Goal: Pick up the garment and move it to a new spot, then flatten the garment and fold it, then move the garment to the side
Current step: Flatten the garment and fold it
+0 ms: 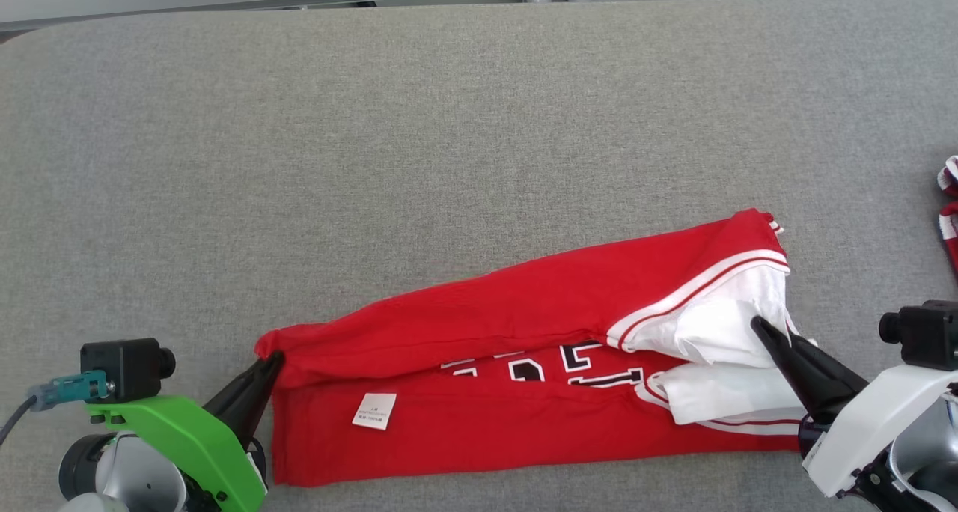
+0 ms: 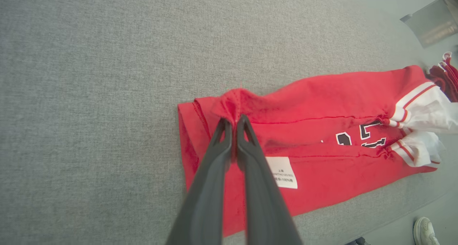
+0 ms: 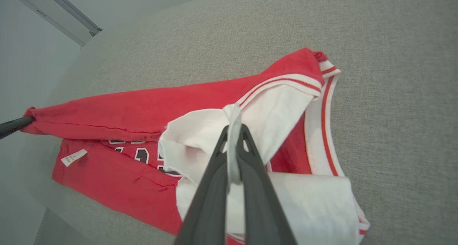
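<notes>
Garment [image 1: 524, 362] — red, white-trimmed, half-folded

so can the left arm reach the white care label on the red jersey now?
Probably not yet: the white care label lies uncovered nearby, but the left gripper is shut on the red jersey.

Soft matt knit cloth on the garment [image 1: 479, 302]; table [image 1: 449, 123] covered w/ rough-ish grey woven fabric; left gripper [image 2: 234, 119] matt dark plastic, smooth.
</notes>
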Robot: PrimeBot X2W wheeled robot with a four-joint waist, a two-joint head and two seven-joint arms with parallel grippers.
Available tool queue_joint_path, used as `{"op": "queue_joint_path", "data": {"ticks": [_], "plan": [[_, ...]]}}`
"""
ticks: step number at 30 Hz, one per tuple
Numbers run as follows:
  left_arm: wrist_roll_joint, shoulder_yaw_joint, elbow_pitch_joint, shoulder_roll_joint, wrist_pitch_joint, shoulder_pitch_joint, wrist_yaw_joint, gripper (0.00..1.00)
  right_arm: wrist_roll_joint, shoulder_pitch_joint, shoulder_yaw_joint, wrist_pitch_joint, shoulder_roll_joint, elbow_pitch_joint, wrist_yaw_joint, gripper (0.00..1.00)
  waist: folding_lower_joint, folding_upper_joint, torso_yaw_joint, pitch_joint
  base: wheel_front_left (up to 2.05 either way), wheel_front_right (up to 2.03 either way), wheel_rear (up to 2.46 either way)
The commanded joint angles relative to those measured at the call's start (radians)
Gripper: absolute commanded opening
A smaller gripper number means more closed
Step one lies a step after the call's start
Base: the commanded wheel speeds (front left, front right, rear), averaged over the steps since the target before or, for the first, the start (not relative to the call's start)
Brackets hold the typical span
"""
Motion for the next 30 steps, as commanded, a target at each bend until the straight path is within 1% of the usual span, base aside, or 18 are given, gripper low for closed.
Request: {"op": "queue_joint_path", "data": {"ticks": [1, 6, 12, 14, 17, 18, 19, 20, 21, 22, 23, 24, 25, 26, 30], "plan": [[-0.005, 0.002, 0.003, -0.006, -0.007, 0.011, -0.002, 0.00, -0.007, 0.008, 0.001, 0.001, -0.005, 0.006, 0.000, 0.00, 0.0000, 0.0120, -0.004, 0.003, 0.00, 0.00, 0.00], [0.004, -0.013, 0.032, -0.016, -0.006, 0.013, -0.005, 0.00, -0.036, -0.016, 0.013, -0.012, -0.021, 0.062, 0.000, 0.00, 0.0000, 0.0120, -0.009, 0.001, 0.00, 0.00, 0.00], [0.007, -0.023, 0.028, -0.025, -0.014, 0.028, -0.006, 0.00, -0.045, -0.037, 0.014, -0.021, -0.044, 0.113, 0.000, 0.00, 0.0000, 0.0120, -0.008, 0.002, 0.00, 0.00, 0.00], [0.002, -0.022, 0.035, -0.026, -0.015, 0.034, 0.001, 0.00, -0.048, -0.040, 0.023, -0.025, -0.051, 0.131, 0.000, 0.00, 0.0000, 0.0120, -0.003, 0.002, 0.00, 0.00, 0.00], [-0.004, -0.023, 0.046, -0.030, -0.017, 0.040, 0.003, 0.00, -0.036, -0.038, 0.031, -0.034, -0.049, 0.145, 0.000, 0.00, 0.0000, 0.0120, 0.002, 0.000, 0.00, 0.00, 0.00], [-0.005, -0.025, 0.048, -0.032, -0.018, 0.042, 0.002, 0.03, -0.034, -0.040, 0.030, -0.038, -0.048, 0.147, 0.000, 0.00, 0.0000, 0.0120, 0.003, -0.001, 0.00, 0.00, 0.00], [-0.006, -0.026, 0.050, -0.034, -0.019, 0.045, 0.003, 0.09, -0.031, -0.042, 0.028, -0.040, -0.049, 0.150, 0.000, 0.00, 0.0000, 0.0120, 0.003, -0.002, 0.00, 0.00, 0.00], [-0.011, -0.028, 0.050, -0.038, -0.017, 0.050, 0.003, 0.39, -0.029, -0.043, 0.026, -0.041, -0.051, 0.151, 0.000, 0.00, 0.0000, 0.0120, 0.003, -0.002, 0.00, 0.00, 0.00], [-0.012, -0.029, 0.050, -0.039, -0.018, 0.053, 0.004, 0.86, -0.029, -0.040, 0.023, -0.038, -0.051, 0.156, 0.000, 0.00, 0.0000, 0.0120, 0.003, -0.003, 0.00, 0.00, 0.00], [-0.010, -0.030, 0.051, -0.041, -0.021, 0.055, 0.005, 1.00, -0.031, -0.035, 0.022, -0.025, -0.054, 0.163, 0.000, 0.00, 0.0000, 0.0120, 0.002, -0.004, 0.00, 0.00, 0.00], [-0.010, -0.030, 0.051, -0.041, -0.021, 0.055, 0.005, 1.00, -0.031, -0.035, 0.022, -0.025, -0.054, 0.163, 0.000, 0.00, 0.0000, 0.0120, 0.002, -0.004, 0.00, 0.00, 0.00], [-0.004, -0.036, 0.052, -0.040, -0.021, 0.058, 0.004, 1.00, -0.039, -0.029, 0.030, -0.014, -0.063, 0.162, 0.000, 0.32, 0.0000, 0.0120, 0.001, -0.005, 0.00, 0.00, 0.00], [0.009, -0.041, 0.053, -0.033, -0.023, 0.060, 0.008, 1.00, -0.044, -0.027, 0.038, -0.007, -0.069, 0.159, 0.000, 0.61, 0.0000, 0.0120, 0.000, -0.005, 0.00, 0.00, 0.00], [0.024, -0.045, 0.054, -0.026, -0.026, 0.062, 0.013, 1.00, -0.047, -0.026, 0.040, -0.006, -0.070, 0.156, 0.000, 1.00, 0.0000, 0.0120, -0.003, -0.005, 0.00, 0.00, 0.00], [0.093, -0.062, 0.046, -0.006, -0.057, 0.078, 0.045, 1.00, -0.040, -0.011, 0.040, 0.021, -0.080, 0.144, 0.000, 1.00, 0.0000, 0.0120, -0.010, -0.011, 0.00, 0.00, 0.00]]}}
